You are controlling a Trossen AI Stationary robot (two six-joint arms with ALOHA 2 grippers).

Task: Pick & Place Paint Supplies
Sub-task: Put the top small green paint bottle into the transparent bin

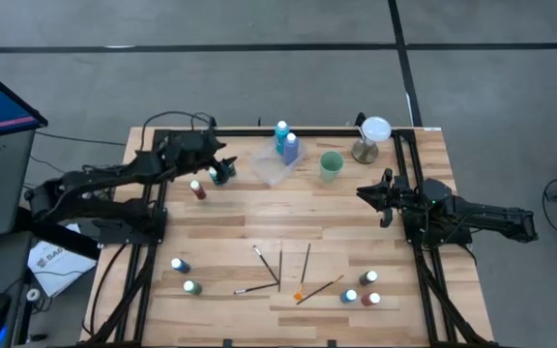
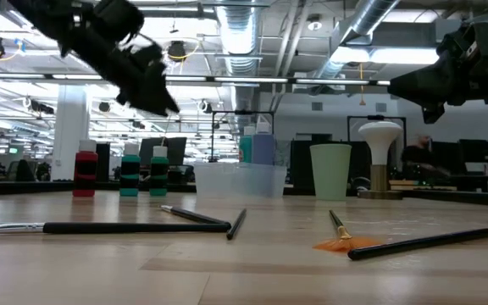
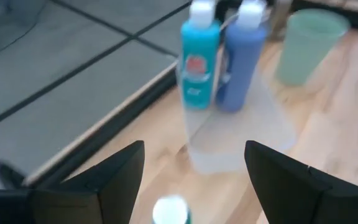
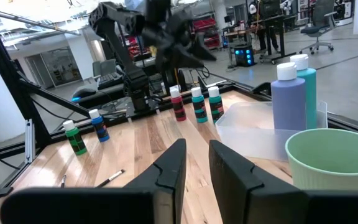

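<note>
Hovering released above teal bottles [image 1: 222,174] near the table's far-left edge, left gripper [image 1: 219,165] gapes; right gripper [image 1: 373,193] nearly clenched, empty.

Pale wood-plank table [image 1: 259,208], clear plastic tray [image 1: 277,170], matt cup [image 1: 331,165].

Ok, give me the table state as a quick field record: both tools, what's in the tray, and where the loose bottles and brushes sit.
left tool: open, above two teal bottles beside the tray, holding nothing
right tool: near the right edge, nothing held
tray: holds a tall teal bottle and a tall blue bottle, both upright
cup: beside the tray
red bottle: upright, left of the tray
brushes: scattered at front centre
other bottles: two front left, three front right
</note>
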